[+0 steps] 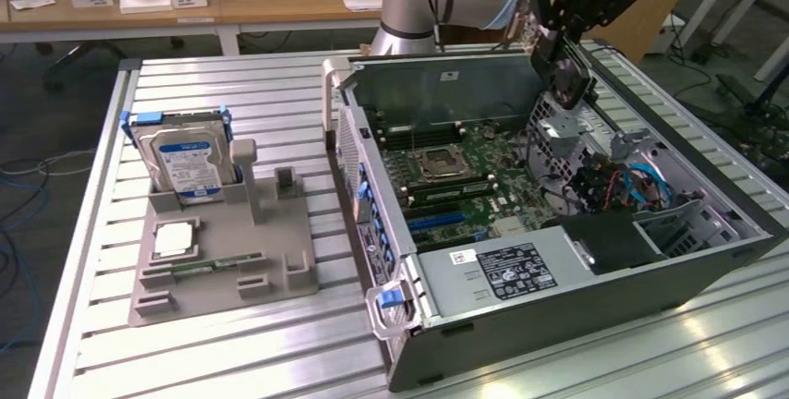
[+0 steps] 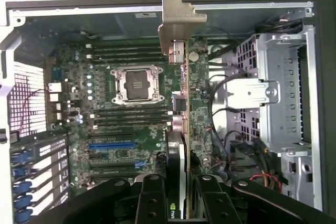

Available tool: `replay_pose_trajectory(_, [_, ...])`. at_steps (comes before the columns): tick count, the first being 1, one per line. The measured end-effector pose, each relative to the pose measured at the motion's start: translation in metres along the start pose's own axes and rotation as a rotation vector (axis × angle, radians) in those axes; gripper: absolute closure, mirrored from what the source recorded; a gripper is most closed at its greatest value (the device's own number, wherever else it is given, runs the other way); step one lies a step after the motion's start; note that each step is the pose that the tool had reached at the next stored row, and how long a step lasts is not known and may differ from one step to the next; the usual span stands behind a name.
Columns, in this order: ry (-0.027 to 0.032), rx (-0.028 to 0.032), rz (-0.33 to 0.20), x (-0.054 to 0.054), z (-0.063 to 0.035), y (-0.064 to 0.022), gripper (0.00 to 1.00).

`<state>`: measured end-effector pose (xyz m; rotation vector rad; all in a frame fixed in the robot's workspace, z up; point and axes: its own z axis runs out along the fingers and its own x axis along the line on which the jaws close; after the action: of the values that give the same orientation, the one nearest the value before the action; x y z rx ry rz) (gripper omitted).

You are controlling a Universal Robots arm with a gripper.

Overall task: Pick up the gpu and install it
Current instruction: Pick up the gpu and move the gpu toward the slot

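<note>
Ribbed aluminium tabletop (image 1: 247, 94) carries everything I'm working over. On it lies the big open grey computer tower case (image 1: 555, 316), its green motherboard (image 1: 468, 177) facing up. Toward the exterior view's left sits the flat grey moulded parts fixture (image 1: 222, 270), with the silver, blue-labelled hard drive (image 1: 185, 163) standing in its rear slot. From the wrist camera I see my black two-finger claw (image 2: 180, 184) clamped on the gpu (image 1: 568, 83), a thin dark card with a metal end bracket. It hangs edge-down above the case's far side, beside the drive cage (image 2: 283, 93), clear of the board.
</note>
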<state>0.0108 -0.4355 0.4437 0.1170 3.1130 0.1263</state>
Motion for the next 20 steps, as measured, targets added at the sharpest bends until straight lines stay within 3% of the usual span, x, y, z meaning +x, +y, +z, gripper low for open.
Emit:
replay_pose_trajectory(11, [0.0000, -0.0002, 0.000, -0.040, 0.0013, 0.0029, 0.73])
replay_pose_trajectory(20, [0.0000, 0.0000, 0.000, -0.046, 0.0025, 0.0032, 0.73])
